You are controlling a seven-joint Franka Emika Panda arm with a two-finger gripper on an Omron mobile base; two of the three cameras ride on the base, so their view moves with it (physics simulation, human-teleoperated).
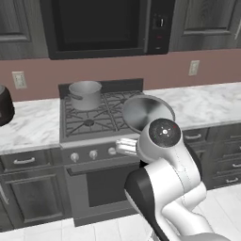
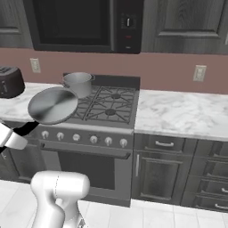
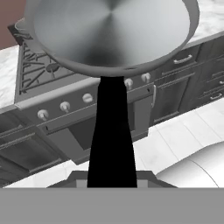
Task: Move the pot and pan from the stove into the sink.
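Dark-cabinet kitchen, pan lifted off the stove

White floor tiles (image 3: pixel 175 135) lie nearest, and above them the gripper (image 3: pixel 111 177) is clamped on the long black handle of the pan (image 3: pixel 113 30), holding it in the air, tilted, in front of the stove's (image 1: pixel 89 124) knob row. Farther back, the pot (image 1: pixel 85 94) sits on the rear left burner of the grates. White marble counter (image 2: pixel 178 111) runs on both sides, a microwave (image 1: pixel 101 26) hangs above, and a toaster (image 2: pixel 10 82) stands on the left.
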